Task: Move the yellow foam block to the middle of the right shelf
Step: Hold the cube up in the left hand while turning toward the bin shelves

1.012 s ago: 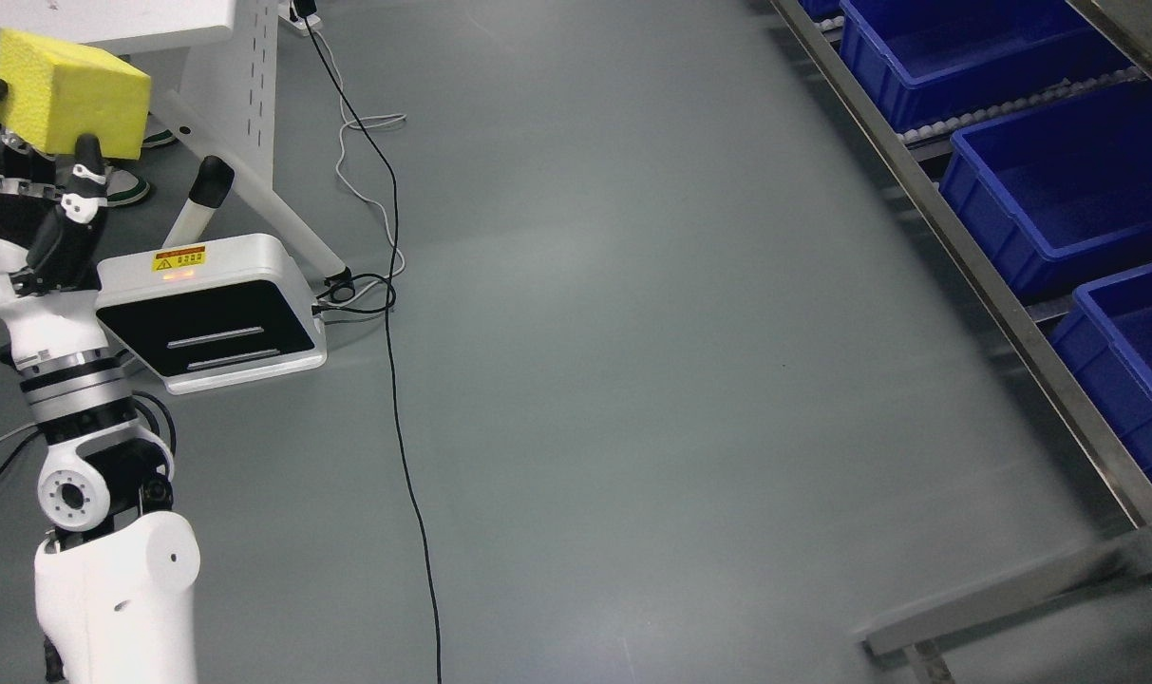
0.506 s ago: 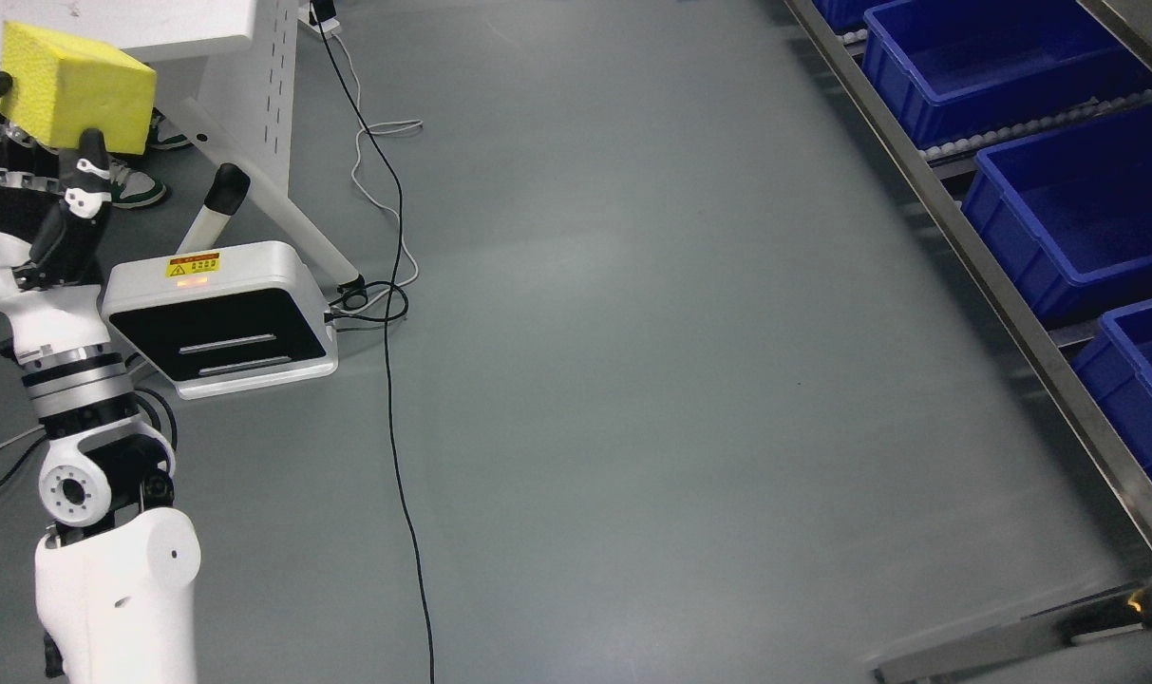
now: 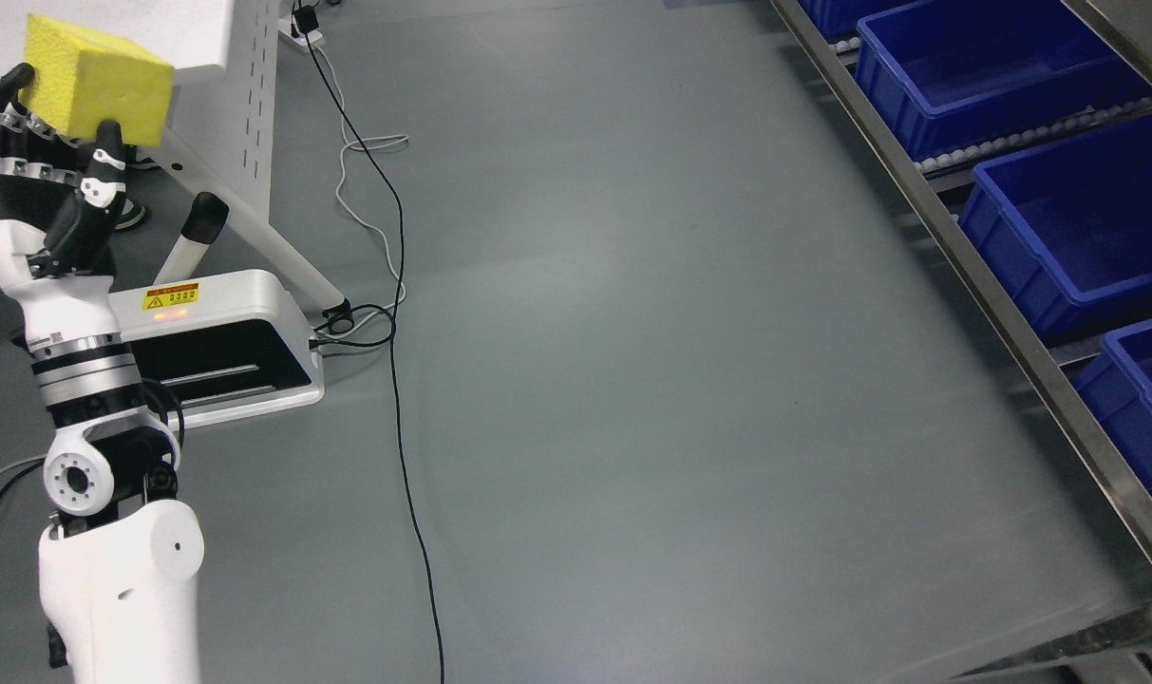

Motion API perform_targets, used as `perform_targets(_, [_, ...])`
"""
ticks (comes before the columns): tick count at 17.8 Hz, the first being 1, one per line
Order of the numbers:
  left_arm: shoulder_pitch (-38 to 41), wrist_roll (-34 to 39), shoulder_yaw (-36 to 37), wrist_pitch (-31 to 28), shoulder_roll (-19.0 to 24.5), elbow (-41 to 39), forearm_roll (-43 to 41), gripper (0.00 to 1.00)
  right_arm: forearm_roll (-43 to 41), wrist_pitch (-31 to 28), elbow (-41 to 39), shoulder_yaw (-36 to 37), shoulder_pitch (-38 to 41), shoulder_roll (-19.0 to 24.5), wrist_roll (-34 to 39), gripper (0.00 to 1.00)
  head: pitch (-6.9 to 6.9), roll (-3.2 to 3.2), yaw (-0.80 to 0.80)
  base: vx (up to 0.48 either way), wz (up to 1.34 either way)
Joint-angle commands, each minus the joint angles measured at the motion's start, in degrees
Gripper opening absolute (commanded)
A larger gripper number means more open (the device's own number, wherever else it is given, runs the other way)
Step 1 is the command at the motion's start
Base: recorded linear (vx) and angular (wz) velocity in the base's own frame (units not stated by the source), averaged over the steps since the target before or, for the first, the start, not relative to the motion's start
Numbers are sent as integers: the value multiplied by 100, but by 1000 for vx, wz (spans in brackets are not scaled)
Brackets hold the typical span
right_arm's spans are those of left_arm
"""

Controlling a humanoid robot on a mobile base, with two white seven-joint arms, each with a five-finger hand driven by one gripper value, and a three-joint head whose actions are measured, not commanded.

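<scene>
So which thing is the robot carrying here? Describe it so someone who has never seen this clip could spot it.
Start at the white robot arm rising along the picture's left edge and follow it up to the left hand. Gripped in its fingertips, at the top left corner, is the yellow foam block. It is the only bright yellow, box-shaped thing; nearby are a white table leg and grey floor.

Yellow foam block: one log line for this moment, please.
left hand: shut on yellow foam block, held high | right hand: not in view | shelf: not reached

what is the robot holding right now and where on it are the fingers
The left hand holds the yellow foam block from below, fingers curled up against its lower side faces. The right hand is not in view.
</scene>
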State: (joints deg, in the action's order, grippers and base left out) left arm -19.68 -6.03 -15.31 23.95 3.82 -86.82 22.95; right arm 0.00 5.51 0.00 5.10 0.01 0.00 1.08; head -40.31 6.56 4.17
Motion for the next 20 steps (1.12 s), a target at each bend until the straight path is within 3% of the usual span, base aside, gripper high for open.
perform_targets(1, [-53,-4,63,-49,-13,-1,-10,38,0,3,-100,0,-18,-100,-3,100,0,0,0,167,-80])
perform_targets(20, [-247,5,142,-101,-13,-1,-19,38,0,3,-100,0,-18,-100,-3,100,1,0,0,238,-69])
